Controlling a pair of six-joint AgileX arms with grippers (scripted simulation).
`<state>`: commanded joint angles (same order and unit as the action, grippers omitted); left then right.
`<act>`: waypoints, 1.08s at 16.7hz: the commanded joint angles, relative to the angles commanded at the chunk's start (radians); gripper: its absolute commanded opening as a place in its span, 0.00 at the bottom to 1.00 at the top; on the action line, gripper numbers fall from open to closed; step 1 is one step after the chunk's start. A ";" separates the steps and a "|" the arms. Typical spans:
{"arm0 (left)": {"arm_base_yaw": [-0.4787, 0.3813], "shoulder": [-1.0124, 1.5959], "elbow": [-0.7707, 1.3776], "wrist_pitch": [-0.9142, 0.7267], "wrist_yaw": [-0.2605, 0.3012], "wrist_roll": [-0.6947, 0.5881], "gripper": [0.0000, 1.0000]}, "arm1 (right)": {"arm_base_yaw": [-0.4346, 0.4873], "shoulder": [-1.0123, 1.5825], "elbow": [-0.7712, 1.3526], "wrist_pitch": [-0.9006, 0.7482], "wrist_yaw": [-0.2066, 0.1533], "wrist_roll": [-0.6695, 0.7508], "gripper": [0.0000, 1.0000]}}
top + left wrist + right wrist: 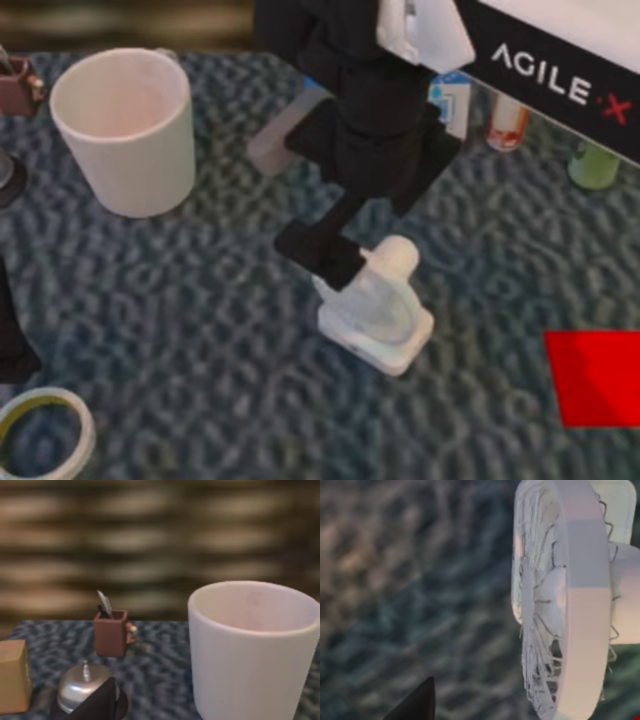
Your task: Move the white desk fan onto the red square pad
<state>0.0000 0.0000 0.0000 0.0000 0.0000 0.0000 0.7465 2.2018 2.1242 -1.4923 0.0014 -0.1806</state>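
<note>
White plastic and small, the desk fan with round translucent grille (378,310) stands upright on the blue patterned cloth, directly under and touching my right gripper (352,262); whether those fingers are spread or pinching, I cannot tell. From that claw, the flat bright red square pad (597,378) lies well off toward the table's right edge, seemingly bare.

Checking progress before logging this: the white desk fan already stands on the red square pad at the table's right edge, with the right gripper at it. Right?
Not quite. In the top view the white desk fan stands on the patterned table, left of the red square pad. The right gripper is at it.
</note>
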 joint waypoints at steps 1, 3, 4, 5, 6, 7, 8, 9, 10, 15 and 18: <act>0.000 0.000 0.000 0.000 0.000 0.000 1.00 | 0.002 -0.002 -0.014 0.014 0.000 -0.002 1.00; 0.000 0.000 0.000 0.000 0.000 0.000 1.00 | 0.003 -0.007 -0.073 0.068 0.000 -0.001 1.00; 0.000 0.000 0.000 0.000 0.000 0.000 1.00 | 0.003 -0.009 -0.113 0.102 0.000 -0.001 1.00; 0.000 0.000 0.000 0.000 0.000 0.000 1.00 | 0.004 -0.011 -0.152 0.138 0.000 0.000 1.00; 0.000 0.000 0.000 0.000 0.000 0.000 1.00 | 0.005 -0.013 -0.184 0.169 0.000 0.001 1.00; 0.000 0.000 0.000 0.000 0.000 0.000 1.00 | 0.005 -0.014 -0.205 0.190 0.000 0.001 1.00; 0.000 0.000 0.000 0.000 0.000 0.000 1.00 | 0.006 -0.014 -0.216 0.201 0.000 0.002 1.00; 0.000 0.000 0.000 0.000 0.000 0.000 1.00 | 0.006 -0.014 -0.217 0.202 0.000 0.002 1.00; 0.000 0.000 0.000 0.000 0.000 0.000 1.00 | 0.006 -0.014 -0.217 0.202 0.000 0.002 1.00; 0.000 0.000 0.000 0.000 0.000 0.000 1.00 | 0.006 -0.014 -0.217 0.202 0.000 0.002 0.70; 0.000 0.000 0.000 0.000 0.000 0.000 1.00 | 0.006 -0.014 -0.217 0.202 0.000 0.002 0.47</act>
<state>0.0000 0.0000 0.0000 0.0000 0.0000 0.0000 0.7522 2.1880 1.9073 -1.2903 0.0014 -0.1791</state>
